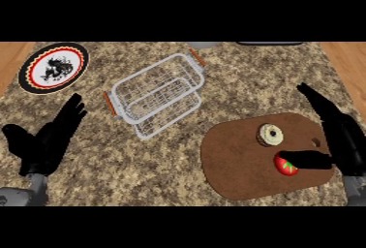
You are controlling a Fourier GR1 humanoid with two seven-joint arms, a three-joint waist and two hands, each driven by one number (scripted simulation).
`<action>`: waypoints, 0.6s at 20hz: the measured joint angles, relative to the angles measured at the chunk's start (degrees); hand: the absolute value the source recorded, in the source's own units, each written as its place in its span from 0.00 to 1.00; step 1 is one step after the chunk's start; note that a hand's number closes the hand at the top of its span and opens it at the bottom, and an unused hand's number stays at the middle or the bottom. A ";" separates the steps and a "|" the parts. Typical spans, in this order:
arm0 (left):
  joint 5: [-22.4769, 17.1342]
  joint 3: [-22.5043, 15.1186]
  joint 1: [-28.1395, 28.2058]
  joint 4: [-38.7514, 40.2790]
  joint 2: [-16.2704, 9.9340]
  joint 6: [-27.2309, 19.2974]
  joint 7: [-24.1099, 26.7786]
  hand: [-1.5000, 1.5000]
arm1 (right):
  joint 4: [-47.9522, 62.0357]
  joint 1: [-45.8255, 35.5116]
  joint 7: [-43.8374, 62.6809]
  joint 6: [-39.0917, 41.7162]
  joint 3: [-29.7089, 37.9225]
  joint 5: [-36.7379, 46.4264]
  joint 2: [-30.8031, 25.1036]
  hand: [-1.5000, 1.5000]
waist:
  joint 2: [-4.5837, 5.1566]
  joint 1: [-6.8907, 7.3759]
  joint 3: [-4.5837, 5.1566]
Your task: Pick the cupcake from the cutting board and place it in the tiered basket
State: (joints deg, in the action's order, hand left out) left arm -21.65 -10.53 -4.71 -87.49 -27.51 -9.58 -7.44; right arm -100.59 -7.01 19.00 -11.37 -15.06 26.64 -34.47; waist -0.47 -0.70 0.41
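From my remote station: a round plate lies at the counter's far left, the wire tiered basket at centre. A red tomato sits on the brown cutting board, partly under my right hand (fingers straight, thumb across the fruit). The cupcake lies on the board just left of that hand, not touching. My left hand rests open, fingers apart

Speckled stone counter, wire basket, wooden board
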 measured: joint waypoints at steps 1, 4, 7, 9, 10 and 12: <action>0.25 -0.12 0.10 0.02 0.15 -0.11 0.21 0.50 | -0.89 -0.09 2.61 3.17 -1.14 0.43 -1.62 0.00 | -0.01 0.07 0.04; 0.03 0.10 0.11 -0.61 -0.08 0.20 -0.26 0.50 | -4.43 -0.91 10.70 12.74 -4.42 0.11 -5.07 0.00 | -0.01 0.45 0.02; -0.11 0.30 0.19 -1.09 -0.03 0.56 -0.74 0.50 | -8.81 -3.99 20.64 20.89 -7.04 -1.53 -5.01 0.00 | 0.11 0.86 -0.09; 0.09 0.65 0.04 -0.83 0.20 1.02 -0.74 0.50 | -10.51 -6.79 26.95 24.88 -8.24 -2.17 -3.13 0.00 | 0.23 1.00 -0.17; 0.40 0.71 -0.17 -0.81 0.49 1.04 -0.83 0.50 | -11.22 -8.02 30.02 26.22 -9.17 -1.78 -1.70 0.00 | 0.27 1.01 -0.21; 0.79 1.15 0.39 -1.72 0.88 1.04 -1.49 0.50 | -10.91 -10.73 33.80 28.13 -9.37 -1.01 0.98 0.00 | 0.32 1.09 -0.26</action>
State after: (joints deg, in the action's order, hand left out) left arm -20.86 -9.38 -4.32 -89.21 -26.63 -8.54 -8.93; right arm -111.51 -17.74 52.80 16.76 -24.43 25.63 -33.49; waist -0.15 0.38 0.14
